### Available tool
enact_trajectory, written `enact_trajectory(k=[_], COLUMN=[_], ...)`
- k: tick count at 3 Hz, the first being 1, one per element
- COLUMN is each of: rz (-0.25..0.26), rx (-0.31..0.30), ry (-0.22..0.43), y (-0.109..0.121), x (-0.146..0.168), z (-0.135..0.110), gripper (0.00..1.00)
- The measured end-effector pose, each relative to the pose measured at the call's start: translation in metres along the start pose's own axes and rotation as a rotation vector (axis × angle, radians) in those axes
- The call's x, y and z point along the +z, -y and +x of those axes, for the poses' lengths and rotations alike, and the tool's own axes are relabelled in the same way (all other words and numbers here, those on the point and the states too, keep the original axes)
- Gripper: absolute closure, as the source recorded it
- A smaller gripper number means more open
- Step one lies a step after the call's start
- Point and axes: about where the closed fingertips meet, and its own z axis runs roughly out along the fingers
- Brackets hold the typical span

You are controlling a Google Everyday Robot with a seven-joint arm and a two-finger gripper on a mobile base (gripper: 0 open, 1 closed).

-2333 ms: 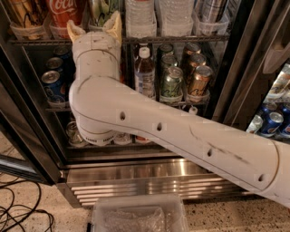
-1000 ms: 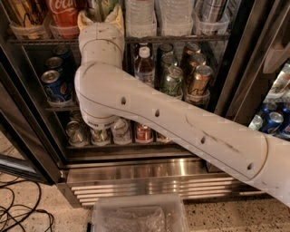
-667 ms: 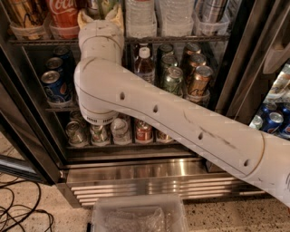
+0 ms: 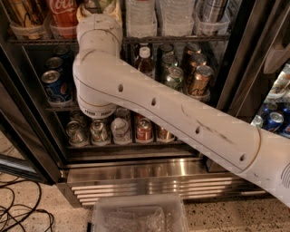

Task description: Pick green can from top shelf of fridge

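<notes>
My white arm reaches from the lower right up into the open fridge (image 4: 149,183). Its wrist ends at the top shelf (image 4: 181,38), a dark wire rack with clear plastic holders. The gripper (image 4: 97,10) is at the frame's top edge, mostly cut off. It is at a green can (image 4: 105,3), of which only a greenish sliver shows above the wrist. A red Coca-Cola can (image 4: 63,13) stands just to the left of it.
Water bottles (image 4: 140,16) stand on the top shelf to the right. The middle shelf holds blue cans (image 4: 53,84), a bottle (image 4: 145,61), and green and gold cans (image 4: 199,80). Several cans fill the bottom shelf (image 4: 144,129). A clear plastic bin (image 4: 138,215) and cables (image 4: 22,213) lie on the floor.
The arm has risen and pushed deeper toward the top shelf. The gripper has moved up to the frame's top edge, so less of it shows.
</notes>
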Motion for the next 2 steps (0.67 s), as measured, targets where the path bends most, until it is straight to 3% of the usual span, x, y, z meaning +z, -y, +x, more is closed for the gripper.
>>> enact_trajectory(k=[1,2], rz=[-0.001,-0.007], rx=[-0.006,0.012], ry=[0.009,0.032], y=[0.006,0.021], x=[0.009,0.007], z=[-0.006,-0.016], gripper=[0.85,1.00])
